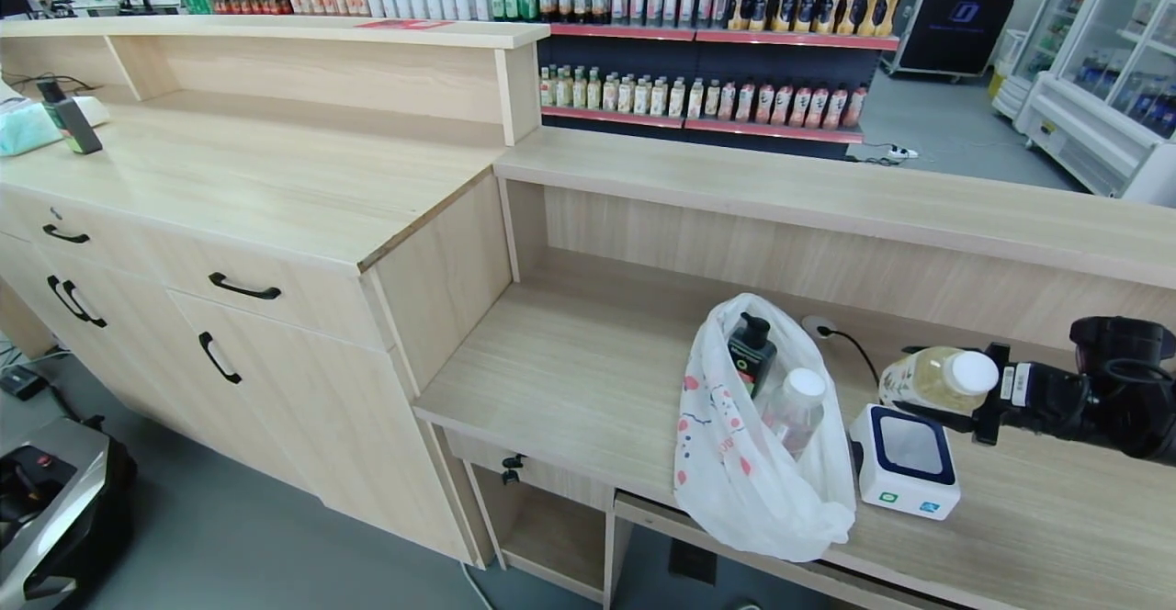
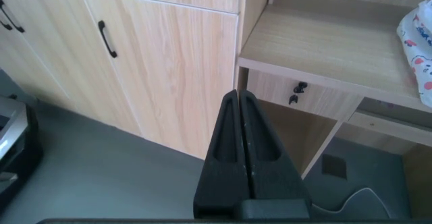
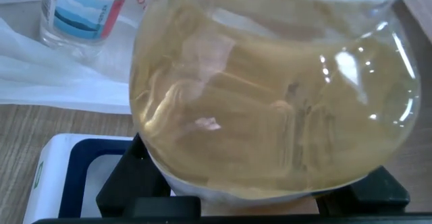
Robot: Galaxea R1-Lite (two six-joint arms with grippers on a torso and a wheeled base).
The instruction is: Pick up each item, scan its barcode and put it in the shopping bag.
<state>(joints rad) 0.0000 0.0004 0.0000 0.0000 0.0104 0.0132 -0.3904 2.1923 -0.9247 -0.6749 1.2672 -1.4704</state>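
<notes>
Right claw [image 1: 902, 378]: is grasping the yellow bottle [image 1: 939, 377], which is lying sideways with its white cap toward the arm.
Yellow bottle: is hanging in the air just above the scanner [image 1: 908, 461], near the bag [image 1: 735, 472].
Bag: is sitting open on the desk [image 1: 570, 380], just beside the scanner, on the robot's left of it.
In the bag: a black pump bottle [image 1: 751, 353] and a clear bottle [image 1: 795, 408] are standing together.
Left claw [image 2: 238, 96]: is clenched tight with its fingers pressing together, held above desk height, pointing forward toward the cabinet [image 2: 169, 69].
</notes>
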